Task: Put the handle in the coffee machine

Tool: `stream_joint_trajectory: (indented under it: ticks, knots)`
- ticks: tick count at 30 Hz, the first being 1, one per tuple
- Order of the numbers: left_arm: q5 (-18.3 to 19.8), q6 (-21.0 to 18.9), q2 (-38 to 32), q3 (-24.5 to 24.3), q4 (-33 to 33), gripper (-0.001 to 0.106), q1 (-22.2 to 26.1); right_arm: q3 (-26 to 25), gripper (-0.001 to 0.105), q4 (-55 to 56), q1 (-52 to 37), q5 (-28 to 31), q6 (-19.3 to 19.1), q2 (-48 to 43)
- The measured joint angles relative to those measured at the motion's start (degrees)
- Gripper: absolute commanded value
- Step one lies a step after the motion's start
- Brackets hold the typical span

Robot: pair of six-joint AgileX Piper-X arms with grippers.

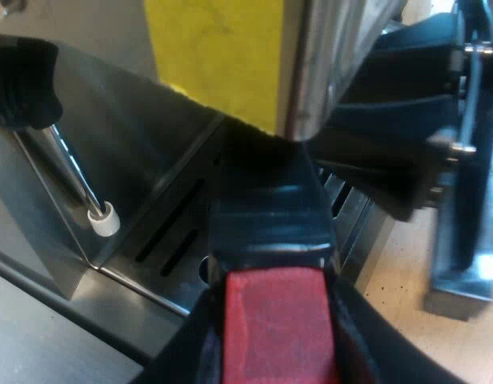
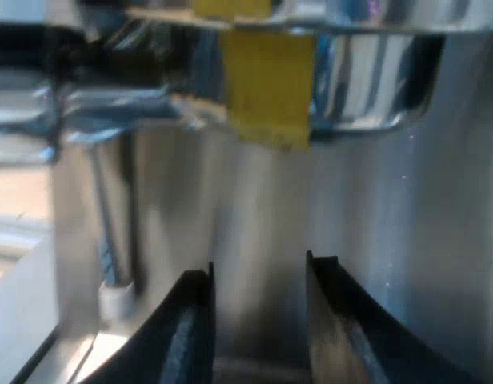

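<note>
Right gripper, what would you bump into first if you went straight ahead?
Most likely the espresso machine's shiny front wall, below the yellow tape. Nothing lies between the open fingers of the right gripper; depth is unclear.

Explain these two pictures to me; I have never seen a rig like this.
Each picture comes from a camera on one robot arm's wrist, looking past that arm's own two black fingers. Both face a shiny steel espresso machine with a yellow patch and a thin metal steam pipe with a white tip. In the left wrist view, the left gripper is closed on the dark handle with a red end, which reaches under the machine's front, above a slotted metal tray. In the right wrist view, the right gripper is open and holds nothing.
</note>
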Motion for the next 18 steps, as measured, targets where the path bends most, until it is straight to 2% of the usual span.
stream_joint_trajectory:
  ticks: [10, 18]
  knots:
    - [0.0, 0.0, 0.0, -0.1, 0.0, 0.000, 0.0, -4.1, 0.028, -4.3, -1.9, 1.8, -1.0, 3.5]
    - [0.0, 0.0, 0.0, -0.1, 0.0, 0.000, 0.0, -4.6, 0.028, -5.7, -3.8, 2.2, -1.3, 3.5]
